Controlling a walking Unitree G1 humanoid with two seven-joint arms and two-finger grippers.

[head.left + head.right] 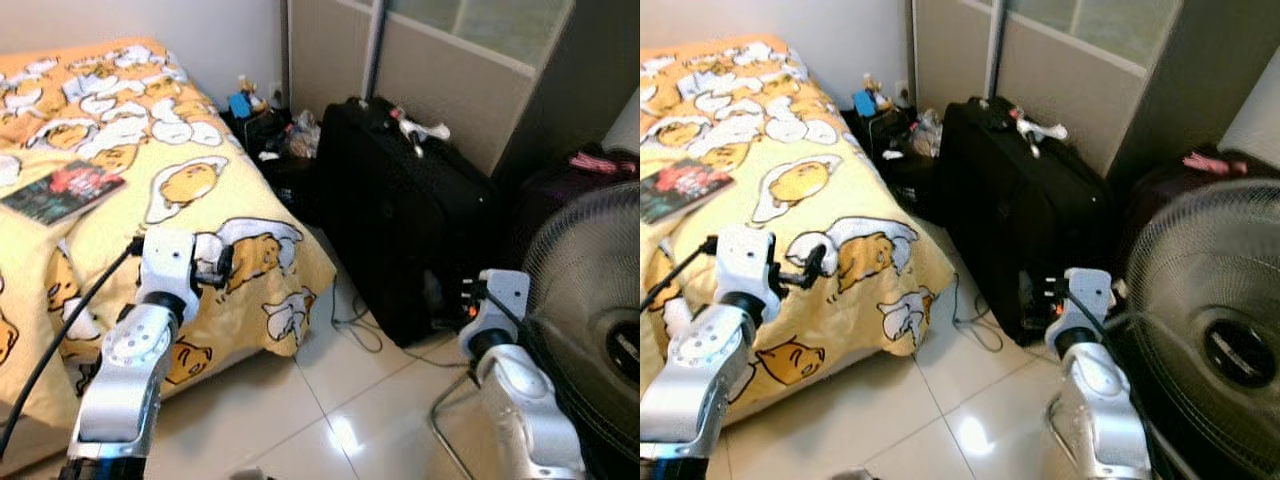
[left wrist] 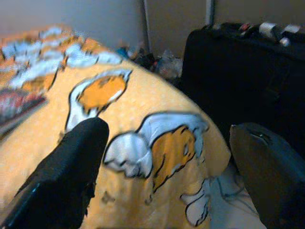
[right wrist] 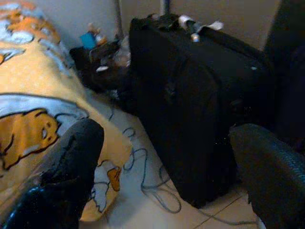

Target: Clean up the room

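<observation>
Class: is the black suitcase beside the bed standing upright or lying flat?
Upright. The black suitcase stands on its narrow edge on the tiled floor, its broad side vertical, handle end uppermost.

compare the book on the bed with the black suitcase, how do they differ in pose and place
The book lies flat on the yellow bedspread; the suitcase stands upright on the tiled floor beside the bed. The book is thin and small, the suitcase bulky and far larger. Both are dark.
</observation>
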